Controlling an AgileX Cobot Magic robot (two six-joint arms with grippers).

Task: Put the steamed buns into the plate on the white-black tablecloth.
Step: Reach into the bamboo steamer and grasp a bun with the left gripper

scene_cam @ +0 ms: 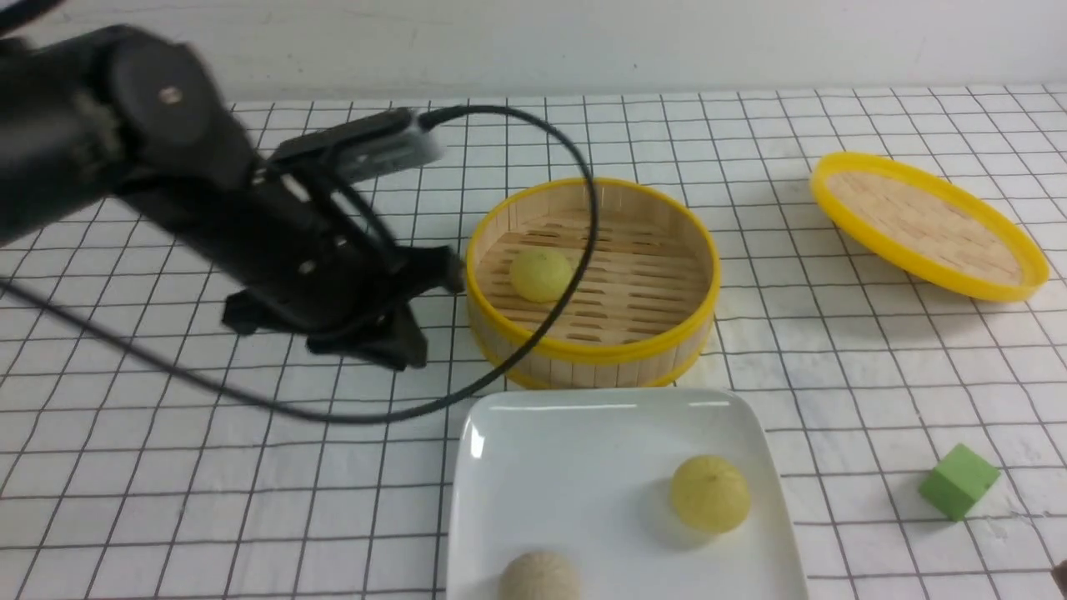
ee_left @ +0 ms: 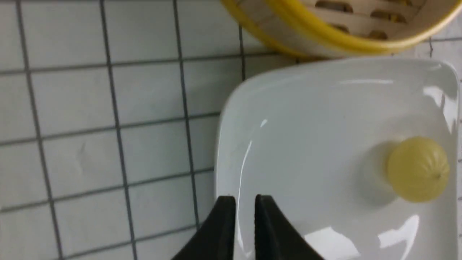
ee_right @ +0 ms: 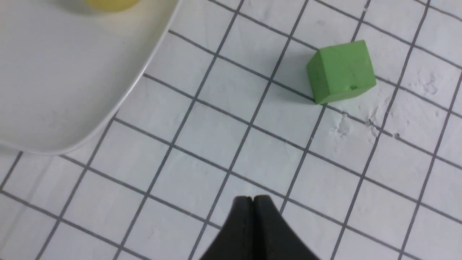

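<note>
One pale yellow-green steamed bun (scene_cam: 542, 275) lies in the bamboo steamer basket (scene_cam: 658, 354). A second bun (scene_cam: 710, 493) sits on the white plate (scene_cam: 583, 467) on the white-black tablecloth (scene_cam: 167, 467); it also shows in the left wrist view (ee_left: 418, 169). My left gripper (scene_cam: 408, 350) hangs above the cloth, left of the basket and beyond the plate's left corner. In the left wrist view the left gripper (ee_left: 245, 202) holds nothing, its jaws a thin gap apart. My right gripper (ee_right: 253, 198) is shut and empty over bare cloth, right of the plate (ee_right: 54, 90) and nearer than the cube.
A beige rough ball (scene_cam: 539, 577) lies at the plate's near edge. The yellow-rimmed lid (scene_cam: 925, 225) lies tilted at the back right. A green cube (scene_cam: 959, 481) sits right of the plate, also in the right wrist view (ee_right: 341, 72). A black cable (scene_cam: 575, 250) loops over the basket.
</note>
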